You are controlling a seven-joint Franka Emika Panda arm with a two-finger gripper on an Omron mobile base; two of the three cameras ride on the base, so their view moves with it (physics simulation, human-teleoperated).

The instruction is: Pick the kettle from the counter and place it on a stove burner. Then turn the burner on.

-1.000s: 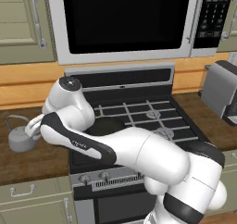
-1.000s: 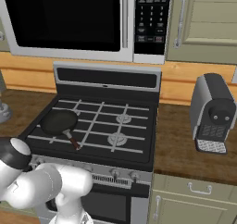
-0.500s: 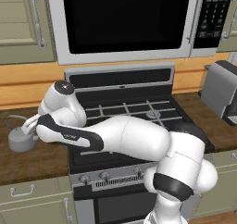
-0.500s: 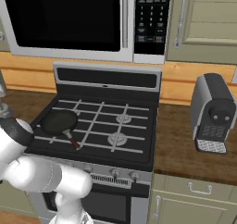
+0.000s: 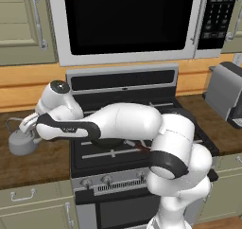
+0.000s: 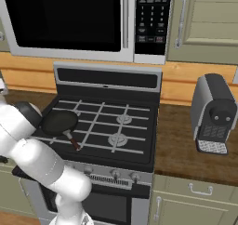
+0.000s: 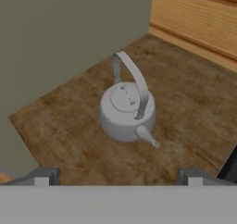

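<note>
You get even, soft rendered light in both base views, with no glare and only faint shading under the arm at the lower middle. Your hand view is dimmer and softly blurred, and the kettle (image 7: 126,109) casts hardly any shadow.

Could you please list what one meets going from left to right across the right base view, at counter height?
Round black frying pan → smaller round silver burner head on the black stove top → dark brown wood-grain counter → grey and black coffee machine.
</note>
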